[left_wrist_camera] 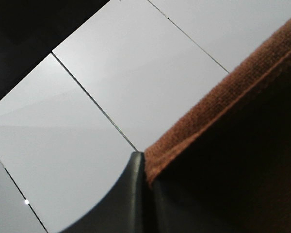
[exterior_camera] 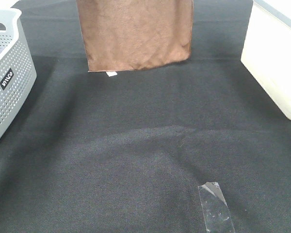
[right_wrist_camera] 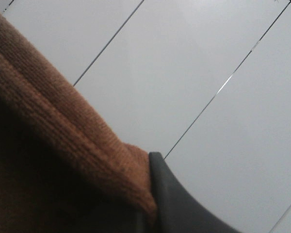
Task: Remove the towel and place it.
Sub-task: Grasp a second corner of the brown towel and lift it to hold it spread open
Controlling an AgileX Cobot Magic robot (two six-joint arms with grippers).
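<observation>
Two grippers hold your towel (exterior_camera: 136, 34) by its upper hem, one at each end; neither shows in the high view, where the cloth runs out past the top of the picture. From there the towel hangs flat and spread, over the far middle of the table (exterior_camera: 136, 155); its lower hem lies level, and a small white tag (exterior_camera: 111, 74) dangles just below that hem at the corner on your left arm's side. You cannot tell from this view whether the lower hem touches the table or hangs just clear of it.

In the left wrist view your left gripper (left_wrist_camera: 146, 177) is clamped on the towel; the stitched hem starts right at the dark finger (left_wrist_camera: 128, 204) and runs away from it, taut and straight, with the rest of the cloth in shadow beside it. In the right wrist view your right gripper (right_wrist_camera: 153, 199) is likewise pinched tight on the towel; the thick hem ends against its dark finger (right_wrist_camera: 177, 208), bunched a little where it meets the jaw. Both wrist cameras look up past the hem at pale ceiling panels (right_wrist_camera: 194, 73).

On the table, a grey perforated basket (exterior_camera: 9, 82) stands at the left edge and a white bin (exterior_camera: 276, 63) at the right, both well apart from the towel; a strip of clear tape (exterior_camera: 216, 208) lies near the front.
</observation>
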